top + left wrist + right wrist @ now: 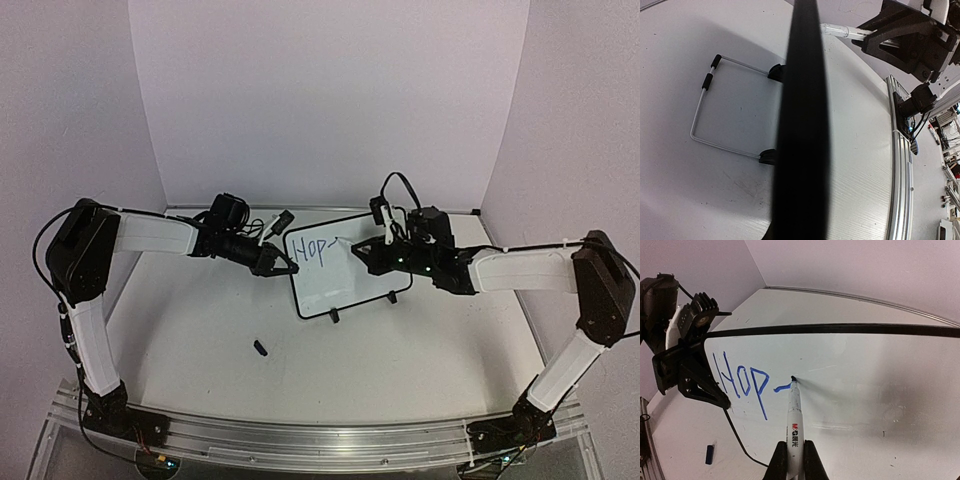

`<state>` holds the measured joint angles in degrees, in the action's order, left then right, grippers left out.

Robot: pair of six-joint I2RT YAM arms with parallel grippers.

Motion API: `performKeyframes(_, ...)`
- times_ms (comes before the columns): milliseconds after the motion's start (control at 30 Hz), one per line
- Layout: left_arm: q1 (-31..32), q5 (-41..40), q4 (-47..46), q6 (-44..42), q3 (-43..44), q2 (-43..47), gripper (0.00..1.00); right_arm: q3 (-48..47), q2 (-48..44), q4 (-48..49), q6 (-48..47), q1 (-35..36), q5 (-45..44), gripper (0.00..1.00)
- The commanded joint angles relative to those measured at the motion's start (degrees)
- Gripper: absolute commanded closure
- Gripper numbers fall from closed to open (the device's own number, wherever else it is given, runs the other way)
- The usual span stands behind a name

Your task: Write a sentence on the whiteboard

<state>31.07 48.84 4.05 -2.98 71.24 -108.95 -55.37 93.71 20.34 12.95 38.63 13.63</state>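
Right pincer (pixel 792 462): we see it closed around a marker (pixel 794 415), whose tip touches the whiteboard (pixel 865 375) just ahead.
Sentence (pixel 740 382): blue "Hop" and a dash, left of the tip.
Left pincer (pixel 697 385): clamped on the whiteboard's left edge, above the counter (pixel 200 340).

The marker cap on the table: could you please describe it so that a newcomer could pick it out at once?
Start at the whiteboard standing mid-table. Nearer the arm bases, off its left corner, a small dark stub lies alone on the white table: the marker cap. Unlike the marker, nothing holds it, and it touches nothing else.
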Motion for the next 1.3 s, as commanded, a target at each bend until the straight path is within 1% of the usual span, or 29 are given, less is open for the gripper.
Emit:
performKeyframes(0,0.7,1.4,2.9,0.2,1.6,-1.4,1.00,-2.5,0.9,2.2,-0.6,-0.4,1.0,1.00)
performKeyframes(467,0.7,1.5,2.9,0.2,1.7,-1.5,1.00,-2.7,3.9,2.8,0.7,-0.4,5.0,1.00)
performKeyframes(867,0.7,1.5,2.9,0.3,1.7,-1.6,1.00,2.9,1.9,3.9,2.2,-0.4,3.8,1.00)
performKeyframes(1033,0.7,1.6,2.9,0.3,1.7,-1.6,1.00,3.7,1.5,4.1,2.3,-0.4,3.1,1.00)
performKeyframes(1267,0.7,1.6,2.9,0.3,1.7,-1.4,1.00,4.8,-0.8,4.1,2.1,-0.4,-0.9,1.00)
